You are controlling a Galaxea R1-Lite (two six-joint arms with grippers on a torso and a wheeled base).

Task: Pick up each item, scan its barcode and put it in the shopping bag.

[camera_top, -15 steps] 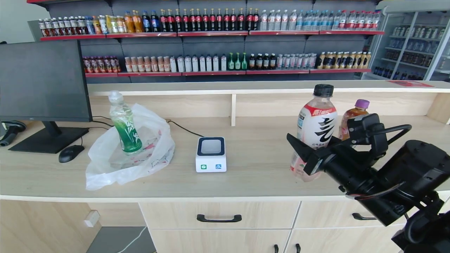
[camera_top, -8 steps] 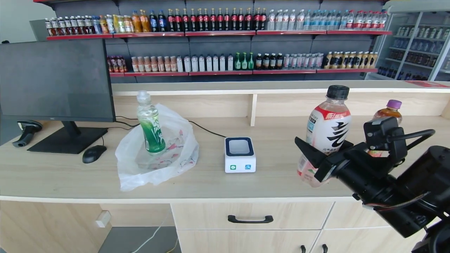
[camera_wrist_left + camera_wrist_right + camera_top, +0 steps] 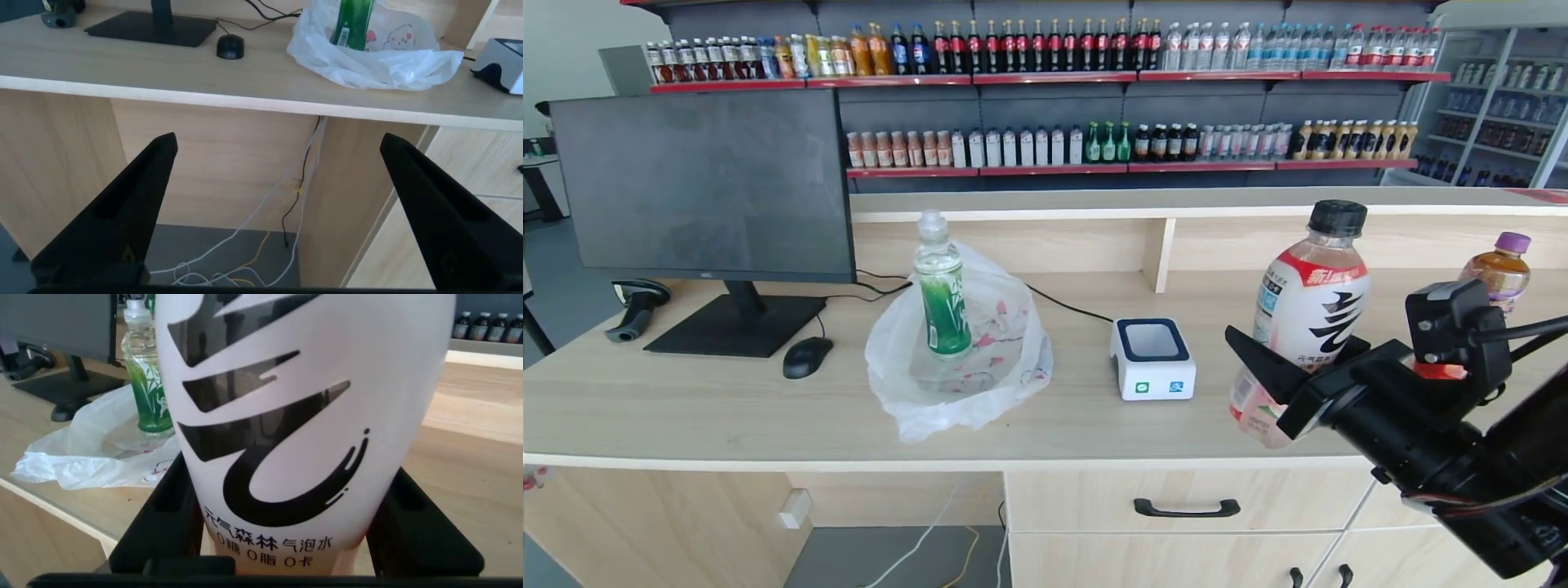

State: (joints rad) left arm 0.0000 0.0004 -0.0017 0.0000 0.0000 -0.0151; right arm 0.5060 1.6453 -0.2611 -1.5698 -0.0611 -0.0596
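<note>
Counter: pale wood, holds scanner.
Right gripper: clamped on white bottle, upright, right of scanner.
Left gripper: jaws spread apart.
Shopping bag: left of scanner, green bottle standing inside.

Top of white bottle in full view; purple-capped bottle half hidden behind wrist camera.

Glossy plastic bottle, crinkled translucent plastic bag, matt wood-grain counter, matt black monitor
</note>
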